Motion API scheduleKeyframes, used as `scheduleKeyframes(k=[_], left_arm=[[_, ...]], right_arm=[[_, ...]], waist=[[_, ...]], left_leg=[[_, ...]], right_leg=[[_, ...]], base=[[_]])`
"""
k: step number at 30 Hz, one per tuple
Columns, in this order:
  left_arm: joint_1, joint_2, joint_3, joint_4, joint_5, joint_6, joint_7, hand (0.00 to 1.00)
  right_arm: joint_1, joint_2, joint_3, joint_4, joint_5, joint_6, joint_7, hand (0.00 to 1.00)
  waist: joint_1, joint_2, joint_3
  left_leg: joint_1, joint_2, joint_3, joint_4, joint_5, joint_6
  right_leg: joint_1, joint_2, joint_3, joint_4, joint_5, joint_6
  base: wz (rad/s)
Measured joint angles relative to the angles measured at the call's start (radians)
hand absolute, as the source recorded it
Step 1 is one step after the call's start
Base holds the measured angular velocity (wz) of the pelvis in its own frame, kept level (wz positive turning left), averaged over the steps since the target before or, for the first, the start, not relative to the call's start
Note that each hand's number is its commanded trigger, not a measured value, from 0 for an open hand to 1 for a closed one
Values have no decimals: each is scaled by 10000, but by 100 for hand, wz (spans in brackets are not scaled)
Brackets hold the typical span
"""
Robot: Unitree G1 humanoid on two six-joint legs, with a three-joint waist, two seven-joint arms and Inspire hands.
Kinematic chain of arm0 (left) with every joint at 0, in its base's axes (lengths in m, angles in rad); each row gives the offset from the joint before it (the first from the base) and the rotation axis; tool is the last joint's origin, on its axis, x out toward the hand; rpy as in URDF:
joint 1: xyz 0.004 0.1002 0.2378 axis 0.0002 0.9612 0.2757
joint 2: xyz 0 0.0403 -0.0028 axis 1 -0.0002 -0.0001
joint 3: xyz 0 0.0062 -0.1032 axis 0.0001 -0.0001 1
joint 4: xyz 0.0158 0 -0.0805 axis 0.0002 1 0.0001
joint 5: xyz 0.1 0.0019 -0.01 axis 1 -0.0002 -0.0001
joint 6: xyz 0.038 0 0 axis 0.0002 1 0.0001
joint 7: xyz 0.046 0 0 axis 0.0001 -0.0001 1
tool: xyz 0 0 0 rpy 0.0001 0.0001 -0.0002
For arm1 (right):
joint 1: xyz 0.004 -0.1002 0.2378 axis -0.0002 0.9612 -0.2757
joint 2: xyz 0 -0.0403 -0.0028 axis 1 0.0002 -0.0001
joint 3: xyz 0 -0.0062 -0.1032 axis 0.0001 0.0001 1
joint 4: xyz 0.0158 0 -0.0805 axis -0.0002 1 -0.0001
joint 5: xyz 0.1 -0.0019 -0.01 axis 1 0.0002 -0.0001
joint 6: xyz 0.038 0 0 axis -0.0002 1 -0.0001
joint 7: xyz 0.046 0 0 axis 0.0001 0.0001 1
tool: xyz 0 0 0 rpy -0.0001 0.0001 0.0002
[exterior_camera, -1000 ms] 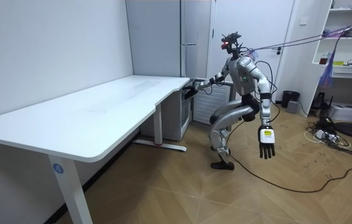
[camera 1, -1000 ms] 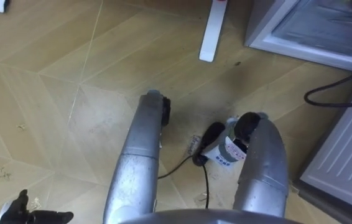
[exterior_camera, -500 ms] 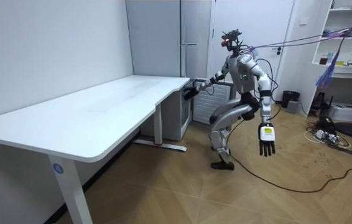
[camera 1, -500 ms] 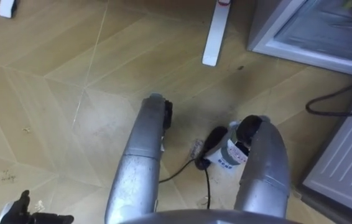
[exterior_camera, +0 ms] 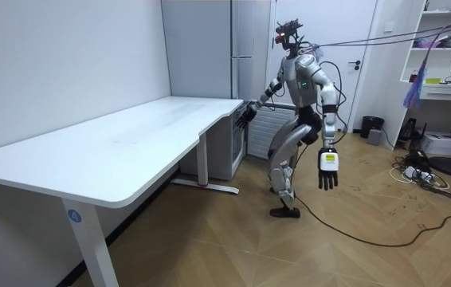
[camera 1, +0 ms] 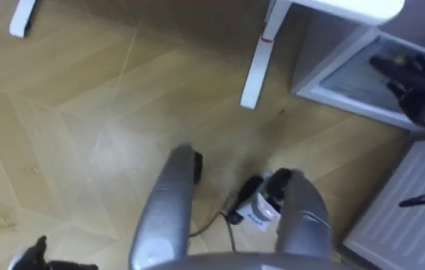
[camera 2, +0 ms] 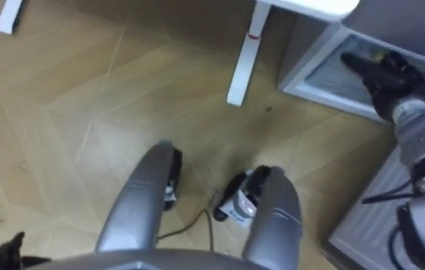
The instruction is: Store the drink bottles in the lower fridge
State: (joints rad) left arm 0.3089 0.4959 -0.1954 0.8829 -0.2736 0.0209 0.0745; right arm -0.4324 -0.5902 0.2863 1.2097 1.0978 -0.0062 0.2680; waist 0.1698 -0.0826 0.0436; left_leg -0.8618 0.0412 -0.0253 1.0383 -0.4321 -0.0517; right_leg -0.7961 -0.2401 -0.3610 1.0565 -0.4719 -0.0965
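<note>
- Head camera, two eyes set slightly apart: both look steeply down from the standing robot's head, near the wood floor (camera 1: 62,135), a white desk leg (camera 1: 260,56) and the low fridge (camera 1: 348,71) at upper right.
- Room camera: stands well back, facing along the desk (exterior_camera: 114,147) toward the robot at its far end.
- Shared: the desk's far corner, leg, fridge, surrounding floor.

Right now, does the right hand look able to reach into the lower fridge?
Probably yes: the right hand is stretched out, fingers straight, at the open front of the lower fridge, and nothing shows between them.
</note>
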Motion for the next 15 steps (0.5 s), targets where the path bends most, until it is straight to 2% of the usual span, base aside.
scheduleKeyframes(k=[4, 6, 7, 9, 12, 15], left_arm=[[-336, -273, -8, -106, 48, 65, 6, 0], [-396, -534, -8, -209, 47, 93, 17, 0], [-440, -604, -9, -200, 57, 99, 17, 0], [-680, -886, -48, -132, 246, 224, 59, 0], [-786, -1266, -45, 47, 440, 230, 56, 0], [-859, -1504, -36, 436, 456, 220, 76, 0]], right_arm=[[621, 90, 0, 130, -1231, 101, 375, 0], [1055, 410, -15, 253, -2080, 96, 406, 0], [1217, 495, -15, 252, -2411, 99, 406, 0], [1834, 962, 61, 314, -3184, 146, 401, 0], [2535, 1536, 55, 326, -3988, 302, 398, 0], [3111, 2005, 51, 299, -4460, 290, 255, 0]], waist=[[27, 149, -3], [-17, 333, -68], [-25, 349, -91], [-16, 489, -154], [-65, 618, -234], [-283, 647, -245]], left_leg=[[768, 9, 12, -602, 32, 111], [1241, 6, -1, -961, 51, 166], [1367, -7, 21, -1090, 66, 194], [1853, 8, 102, -1514, 84, 226], [2501, -1, 272, -2044, 118, 271], [3355, -3, 481, -2793, 264, 280]], right_leg=[[844, 259, -17, -783, 143, 288], [1359, 389, -15, -1270, 249, 457], [1486, 385, -22, -1378, 267, 481], [1920, 463, 22, -1793, 356, 571], [2417, 493, 117, -2209, 429, 643], [3120, 529, 166, -2792, 511, 712]], base=[[5], [0], [0], [-2], [-11], [-8]])
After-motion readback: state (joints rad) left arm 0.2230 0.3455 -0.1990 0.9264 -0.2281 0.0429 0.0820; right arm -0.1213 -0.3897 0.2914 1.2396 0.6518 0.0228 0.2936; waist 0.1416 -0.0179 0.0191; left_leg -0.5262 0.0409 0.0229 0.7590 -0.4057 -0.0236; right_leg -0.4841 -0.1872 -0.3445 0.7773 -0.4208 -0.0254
